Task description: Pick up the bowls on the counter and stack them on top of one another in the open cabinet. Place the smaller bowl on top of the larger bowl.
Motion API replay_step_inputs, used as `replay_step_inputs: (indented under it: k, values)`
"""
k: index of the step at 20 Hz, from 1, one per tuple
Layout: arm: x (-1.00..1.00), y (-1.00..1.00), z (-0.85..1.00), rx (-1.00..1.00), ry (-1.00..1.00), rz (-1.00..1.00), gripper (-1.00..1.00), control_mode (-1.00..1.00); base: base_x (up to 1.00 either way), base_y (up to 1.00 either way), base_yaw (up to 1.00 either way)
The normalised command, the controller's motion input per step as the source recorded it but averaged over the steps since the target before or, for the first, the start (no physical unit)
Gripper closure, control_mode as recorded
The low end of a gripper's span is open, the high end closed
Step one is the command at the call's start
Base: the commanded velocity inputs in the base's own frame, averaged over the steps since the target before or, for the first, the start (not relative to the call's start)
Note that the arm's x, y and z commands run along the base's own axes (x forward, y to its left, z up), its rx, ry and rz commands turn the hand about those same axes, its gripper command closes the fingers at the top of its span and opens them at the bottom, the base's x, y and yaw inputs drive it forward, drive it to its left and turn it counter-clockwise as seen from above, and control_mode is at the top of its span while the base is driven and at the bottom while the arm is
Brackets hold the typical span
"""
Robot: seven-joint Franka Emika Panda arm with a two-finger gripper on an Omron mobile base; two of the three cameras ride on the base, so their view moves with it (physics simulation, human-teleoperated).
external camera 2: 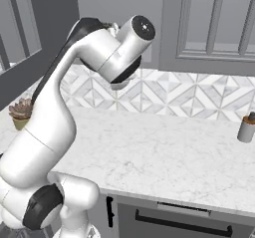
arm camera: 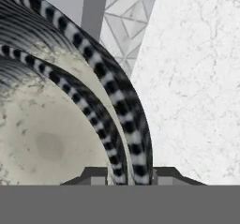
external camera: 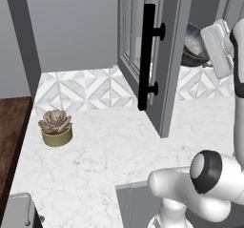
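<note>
Nested bowls' rims (arm camera: 123, 124) between pincer (arm camera: 129, 174) fingertips, counter (arm camera: 197, 78) below.

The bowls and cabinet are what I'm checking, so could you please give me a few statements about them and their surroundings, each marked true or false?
1. In the hand view, one bowl sits nested inside the other bowl. True.
2. The cabinet door is closed. False: it stands swung open over the counter.
3. The fingertips straddle the bowls' rims. True.
4. A succulent pot stands on the counter. True.
5. Both bowls lie on the counter beside the succulent pot. False: in the left base view, a bowl is up behind the open door, by the hand.
</note>
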Motion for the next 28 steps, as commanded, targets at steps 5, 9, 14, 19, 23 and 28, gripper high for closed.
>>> replay_step_inputs:
  k: [5, 9, 14, 19, 23, 28]
  values:
    - [0.43, 0.24, 0.50, -0.11, -0.05, -0.05, 1.00, -1.00, 0.00, 0.00, 0.00]
    - [0.98, 0.48, -0.15, -0.18, 0.08, -0.04, 1.00, -1.00, 0.00, 0.00, 0.00]
    - [1.00, 0.30, -0.12, -0.12, 0.04, -0.04, 1.00, -1.00, 0.00, 0.00, 0.00]
    - [1.00, 0.03, -0.04, -0.04, 0.00, -0.07, -1.00, -1.00, 0.00, 0.00, 0.00]
    - [0.12, 0.00, -0.03, 0.00, 0.00, 0.00, -1.00, -1.00, 0.00, 0.00, 0.00]
    - [-0.72, -0.24, -0.02, 0.02, -0.22, 0.00, -1.00, -1.00, 0.00, 0.00, 0.00]
